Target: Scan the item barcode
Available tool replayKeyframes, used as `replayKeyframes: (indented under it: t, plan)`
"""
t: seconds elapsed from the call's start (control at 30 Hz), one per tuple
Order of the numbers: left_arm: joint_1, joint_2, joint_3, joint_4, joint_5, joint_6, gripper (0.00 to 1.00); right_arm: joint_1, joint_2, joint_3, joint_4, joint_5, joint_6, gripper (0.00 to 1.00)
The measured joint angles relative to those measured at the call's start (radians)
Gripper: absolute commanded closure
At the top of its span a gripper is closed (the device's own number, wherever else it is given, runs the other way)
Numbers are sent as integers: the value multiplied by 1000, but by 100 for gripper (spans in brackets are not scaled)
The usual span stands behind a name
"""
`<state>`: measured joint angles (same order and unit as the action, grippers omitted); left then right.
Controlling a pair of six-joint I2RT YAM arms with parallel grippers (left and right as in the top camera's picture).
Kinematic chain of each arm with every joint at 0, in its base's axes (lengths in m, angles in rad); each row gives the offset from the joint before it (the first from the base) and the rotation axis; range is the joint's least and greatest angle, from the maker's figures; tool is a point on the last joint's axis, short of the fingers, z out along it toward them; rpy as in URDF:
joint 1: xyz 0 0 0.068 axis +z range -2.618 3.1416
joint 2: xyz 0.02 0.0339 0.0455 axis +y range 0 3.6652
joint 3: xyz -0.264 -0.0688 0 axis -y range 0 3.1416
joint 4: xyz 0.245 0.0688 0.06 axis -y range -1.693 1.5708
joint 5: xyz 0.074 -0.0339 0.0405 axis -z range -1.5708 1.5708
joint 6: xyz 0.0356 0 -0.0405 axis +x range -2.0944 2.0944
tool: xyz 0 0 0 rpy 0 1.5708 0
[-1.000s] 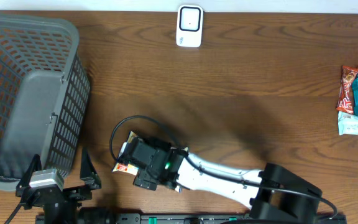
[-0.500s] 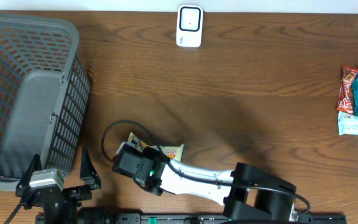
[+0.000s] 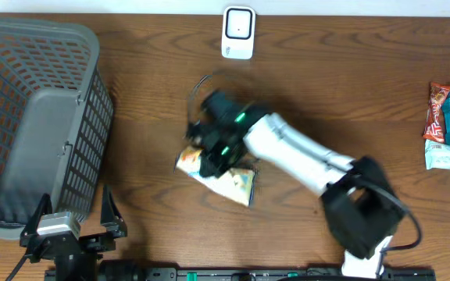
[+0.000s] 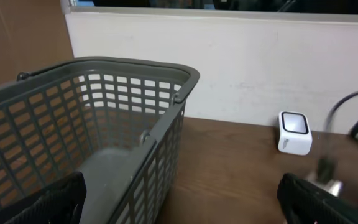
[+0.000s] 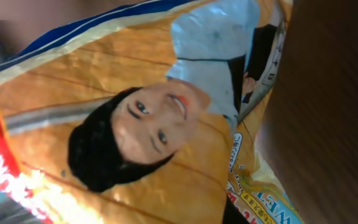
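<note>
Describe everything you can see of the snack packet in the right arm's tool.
The snack packet is a glossy, crinkled wrapper, seemingly plastic film, mostly orange-yellow with a blue edge strip. It shows a smiling dark-haired person in pale blue and a red patch with white lettering; no barcode shows. It sits slanted near the middle of the table, with the right tool shut on it near the middle of one long edge. Whether it touches the table is unclear.
</note>
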<state>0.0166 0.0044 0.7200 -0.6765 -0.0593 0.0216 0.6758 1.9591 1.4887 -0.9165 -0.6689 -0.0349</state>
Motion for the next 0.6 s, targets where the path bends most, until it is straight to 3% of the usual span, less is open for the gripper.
replayKeyframes:
  t: [0.27,0.6]
  plan:
    - [0,0,0,0,0,0,2,-313,-9,-12,-130,-587,-99,99]
    - [0,0,0,0,0,0,2,-413,-9,-18,-393,-807,205,99]
